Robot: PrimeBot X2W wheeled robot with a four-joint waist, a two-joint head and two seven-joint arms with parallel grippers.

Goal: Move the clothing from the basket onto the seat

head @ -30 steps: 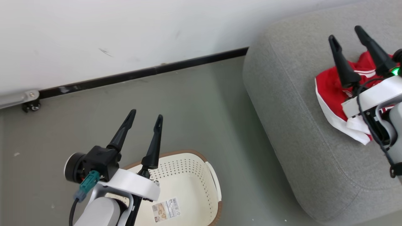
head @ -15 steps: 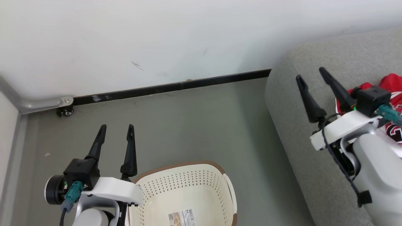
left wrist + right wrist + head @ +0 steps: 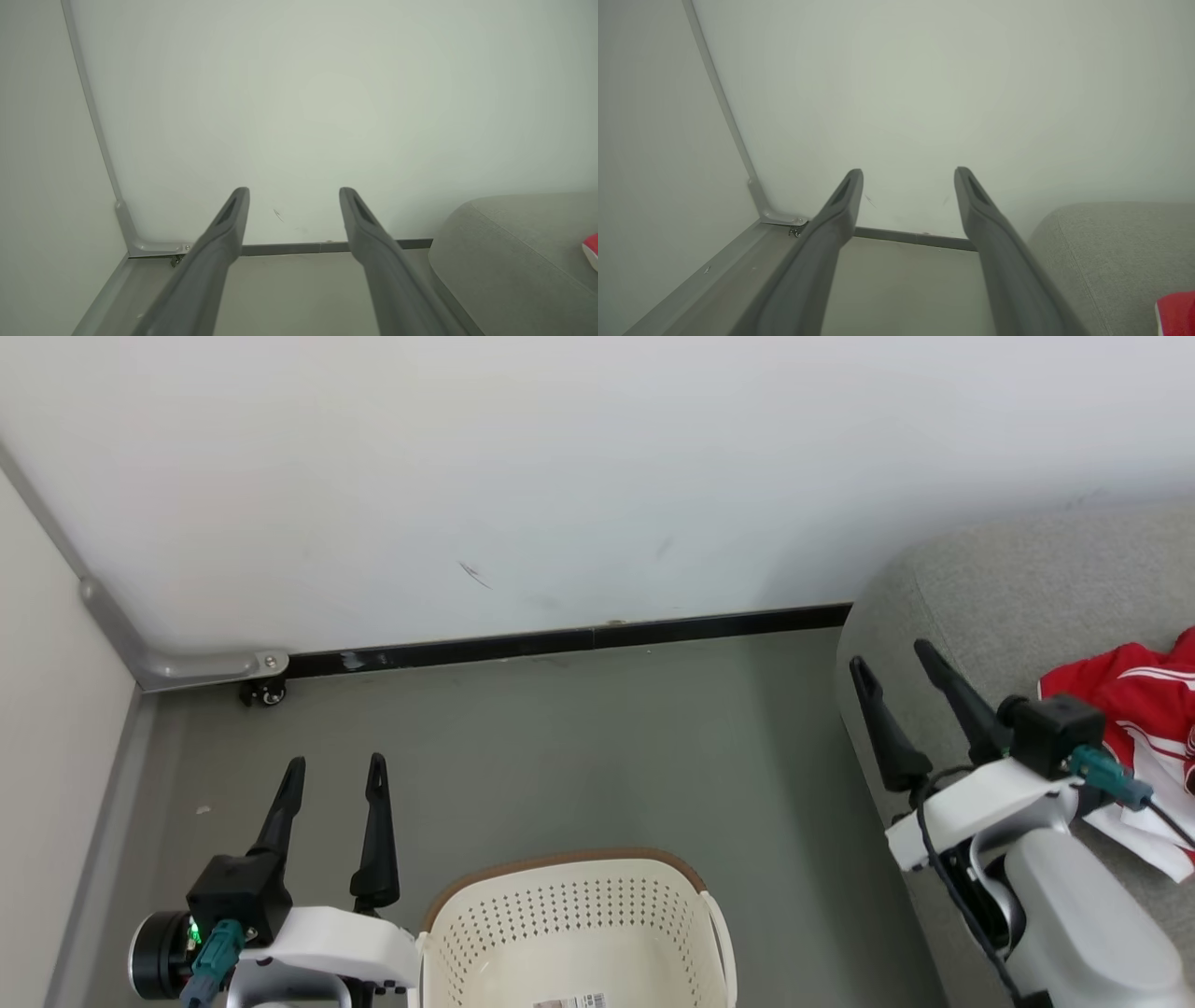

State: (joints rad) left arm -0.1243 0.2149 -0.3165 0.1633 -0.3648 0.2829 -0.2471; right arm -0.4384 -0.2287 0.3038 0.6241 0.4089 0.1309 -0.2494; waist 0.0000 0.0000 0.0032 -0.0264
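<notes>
Outward from the right gripper [image 3: 889, 654]: its two dark fingers stand well apart and hold nothing, tips above the near edge of the seat [image 3: 1008, 569]. Just to its right, beside the wrist, the clothing [image 3: 1134, 695] lies crumpled on the seat cushion, red with thin white stripes and a white panel; whether both garments are in the heap cannot be told. The left gripper [image 3: 337, 761] is likewise spread and empty, above the floor [image 3: 579, 737]. The basket [image 3: 560, 855] stands on the floor between the arms, just beside the left gripper; the part of its interior shown holds no clothing. By this evidence the clothing is still left to carry; any further pick would fall to the nearer right arm. A sticker [image 3: 569, 1001] on the basket's bottom is cropped and unreadable; no lettering on the clothing is legible.
</notes>
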